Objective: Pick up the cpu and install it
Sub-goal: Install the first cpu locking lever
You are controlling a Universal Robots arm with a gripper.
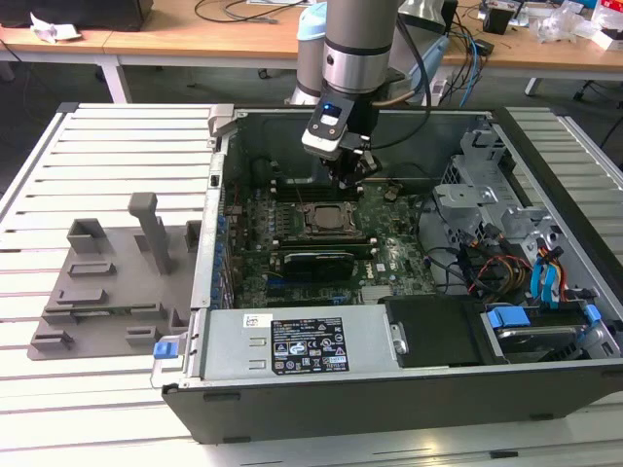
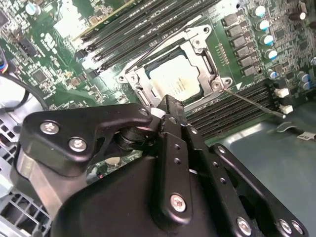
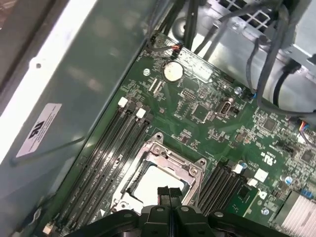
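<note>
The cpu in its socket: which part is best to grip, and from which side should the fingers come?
Take the cpu by two opposite edges of its silver top, coming straight down from above. It lies flat inside the socket frame, which surrounds it on every side, and memory slots flank it, so a sideways approach looks blocked. The hold would probably be shallow.

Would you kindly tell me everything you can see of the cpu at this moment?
The cpu is a flat square chip with a pale silver metal top, lying level inside the metal socket frame on the green motherboard. In both wrist views the shut gripper hangs close above one edge, hiding part of it; whether they touch cannot be told.
</note>
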